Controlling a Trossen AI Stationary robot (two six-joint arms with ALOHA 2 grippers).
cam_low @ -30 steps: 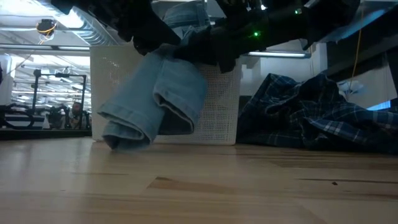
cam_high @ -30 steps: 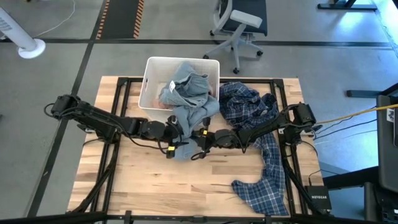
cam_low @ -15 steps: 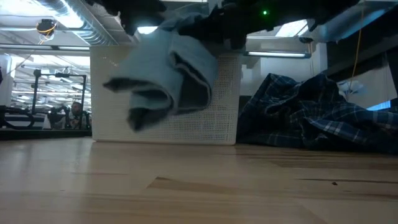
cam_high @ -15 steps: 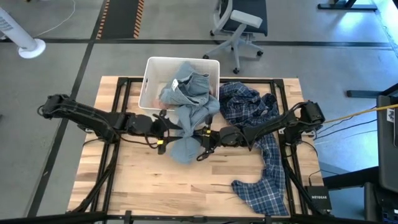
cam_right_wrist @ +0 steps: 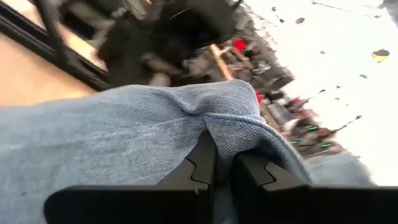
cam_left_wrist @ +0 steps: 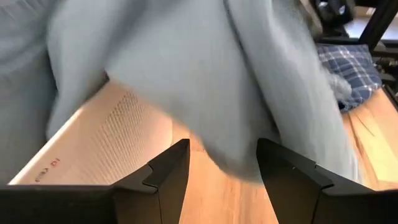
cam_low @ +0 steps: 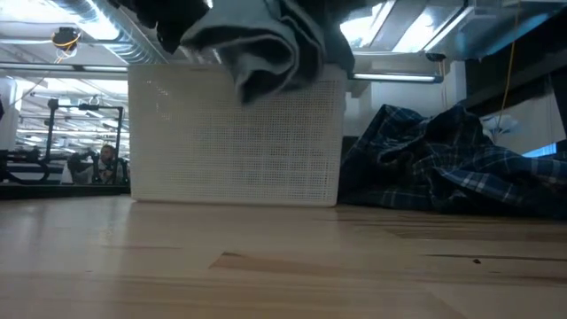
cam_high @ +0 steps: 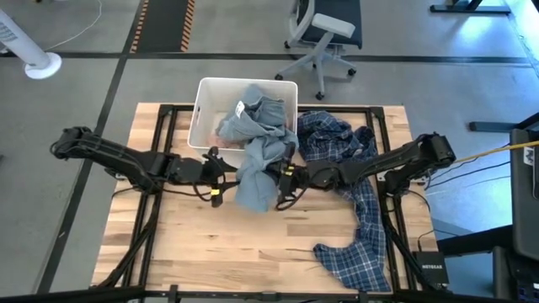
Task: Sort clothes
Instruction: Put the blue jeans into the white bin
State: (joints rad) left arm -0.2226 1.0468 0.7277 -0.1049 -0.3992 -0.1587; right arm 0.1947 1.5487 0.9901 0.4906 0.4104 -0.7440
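A grey-blue garment point(cam_high: 257, 160) hangs from the white bin point(cam_high: 205, 114) out over the table. Its lower end point(cam_low: 266, 49) is lifted clear of the wood. My right gripper point(cam_high: 280, 179) is shut on it at its right side. My left gripper point(cam_high: 221, 178) is open just left of the hanging cloth, and its fingers point(cam_left_wrist: 177, 168) stand apart in front of the cloth point(cam_left_wrist: 205, 81). The blue-white plaid shirt point(cam_high: 349, 160) lies on the table's right part, with one end point(cam_high: 349, 261) near the front edge. My right gripper pinches a bunched fold of the grey-blue garment point(cam_right_wrist: 217, 124) between its two fingers point(cam_right_wrist: 202, 165). The fingers come level from the table's right side. The cloth spreads past them and hangs below, clear of the table, while its upper part rests in the bin.
The white bin point(cam_low: 235, 137) stands at the far centre of the table with more cloth inside. The plaid shirt point(cam_low: 443, 164) is heaped right of it. Bare wood point(cam_high: 210, 244) lies in front of both arms. An office chair point(cam_high: 324, 34) stands beyond the table.
My right gripper has risen and gone toward the table's right and far side, taking the garment's hanging end with it. That end was close above the wood and is now lifted high. My left gripper has drawn back toward the table's left edge.
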